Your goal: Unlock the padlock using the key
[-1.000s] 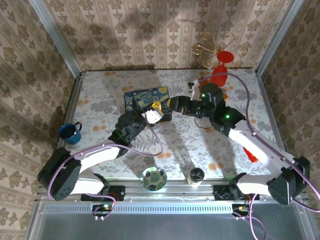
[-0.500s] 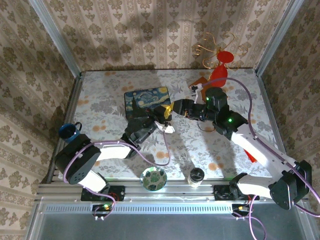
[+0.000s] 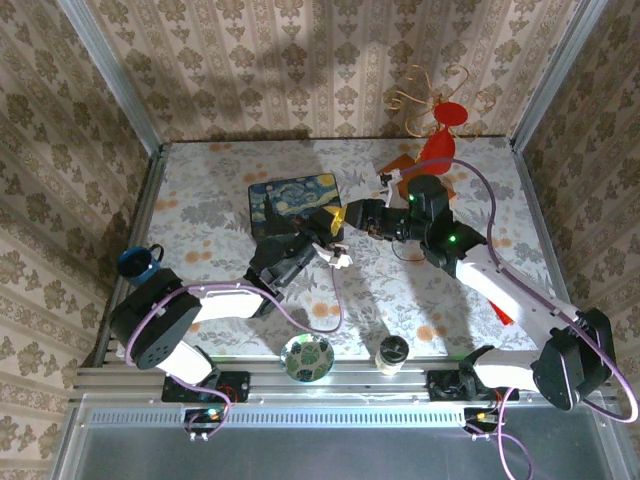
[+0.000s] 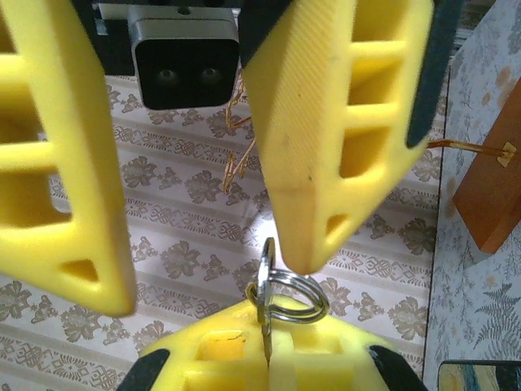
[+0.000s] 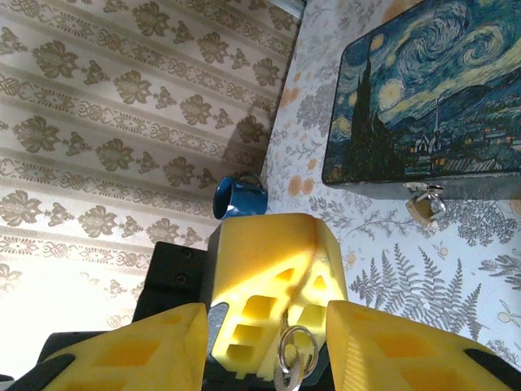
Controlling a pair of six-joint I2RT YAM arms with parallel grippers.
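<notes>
The left fingers [image 4: 326, 358] are pressed together on the key [image 4: 265, 285], which stands edge-on out of the slit between their tips with a silvery key ring [image 4: 291, 295] looped through its head. The right fingers [image 4: 293, 122] are spread wide (a broad gap of wallpaper shows between them). They face the left ones tip to tip and hold nothing. One right fingertip comes down right at the key ring, though it is hard to say whether it touches the ring. From the right wrist, the closed left fingers sit in the gap between the two open right fingers, with the ring hanging just below the left tips. From above, both arms reach in to the middle of the flowered surface [image 3: 200, 190], and their fingers meet in the air just beside the near right corner of the painted box [image 5: 423, 98]. The padlock [image 5: 425, 205] is apart from both sets of fingers. It is a small brass body with a silvery shackle, lying up against the front wall of the box. Whether it hangs from a clasp there or rests on the surface cannot be made out. A blue mug [image 5: 240, 198] stands well off by the left wall.
</notes>
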